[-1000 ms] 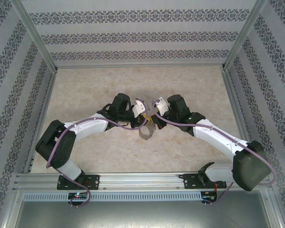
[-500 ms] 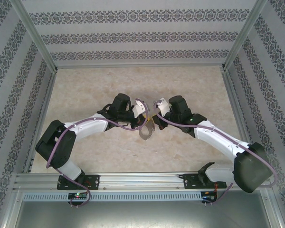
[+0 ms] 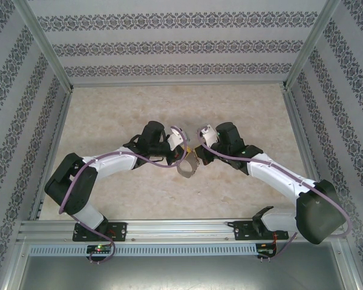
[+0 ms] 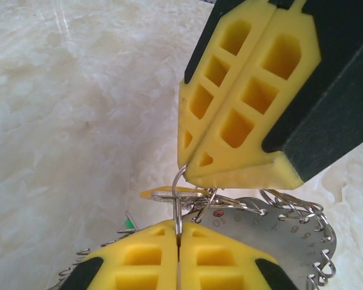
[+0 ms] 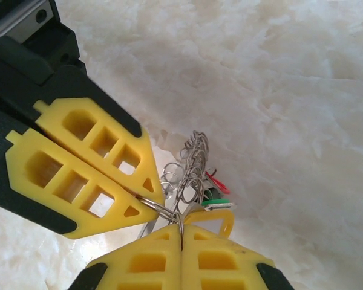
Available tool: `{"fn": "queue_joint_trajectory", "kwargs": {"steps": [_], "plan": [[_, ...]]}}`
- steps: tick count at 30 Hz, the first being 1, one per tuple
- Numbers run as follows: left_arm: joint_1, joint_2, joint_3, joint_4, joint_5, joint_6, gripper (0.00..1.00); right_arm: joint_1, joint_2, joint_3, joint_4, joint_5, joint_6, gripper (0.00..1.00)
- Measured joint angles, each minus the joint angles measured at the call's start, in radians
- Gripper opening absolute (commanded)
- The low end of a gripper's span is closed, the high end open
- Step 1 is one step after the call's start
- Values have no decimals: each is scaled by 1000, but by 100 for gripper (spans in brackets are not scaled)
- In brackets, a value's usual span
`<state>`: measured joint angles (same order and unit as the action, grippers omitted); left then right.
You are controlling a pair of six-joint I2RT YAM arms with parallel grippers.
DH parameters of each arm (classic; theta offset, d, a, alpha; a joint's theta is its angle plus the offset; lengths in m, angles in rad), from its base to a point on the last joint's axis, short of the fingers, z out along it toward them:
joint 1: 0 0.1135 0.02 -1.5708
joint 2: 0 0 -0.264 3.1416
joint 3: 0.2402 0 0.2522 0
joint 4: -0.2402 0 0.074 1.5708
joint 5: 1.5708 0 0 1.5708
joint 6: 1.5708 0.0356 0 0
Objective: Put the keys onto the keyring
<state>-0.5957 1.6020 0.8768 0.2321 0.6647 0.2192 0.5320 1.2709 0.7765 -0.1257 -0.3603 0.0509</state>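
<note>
Both pincers meet at one spot, dead centre of the top view. The left gripper (image 4: 178, 244) and the right gripper (image 4: 192, 171) each have their pads pressed together on separate small wire loops (image 4: 179, 202). The keyring (image 4: 278, 226) sits at the lower right of the left wrist view, right under them. The keys (image 5: 213, 194), with red, green and yellow tags, bunch against it, but I can't tell if they're hooked on yet. My guess is it's mid-threading, with some left to do. No box or tray that I can spot.
</note>
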Motion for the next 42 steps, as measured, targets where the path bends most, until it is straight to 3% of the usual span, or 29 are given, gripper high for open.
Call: {"fn": "queue_joint_trajectory", "kwargs": {"steps": [11,22,36,42], "plan": [[0,-12,1,-35,-3,10,27,0,-26,0,0,-26,-1,0],[-1,-27,35,-75,24,16,31,0,-27,0,-1,-25,-1,0],[-17,-21,65,-117,31,17,31,0,-27,11,-1,-23,-1,0],[-19,-1,82,-122,30,17,24,0,-27,11,0,-23,-1,0]]}}
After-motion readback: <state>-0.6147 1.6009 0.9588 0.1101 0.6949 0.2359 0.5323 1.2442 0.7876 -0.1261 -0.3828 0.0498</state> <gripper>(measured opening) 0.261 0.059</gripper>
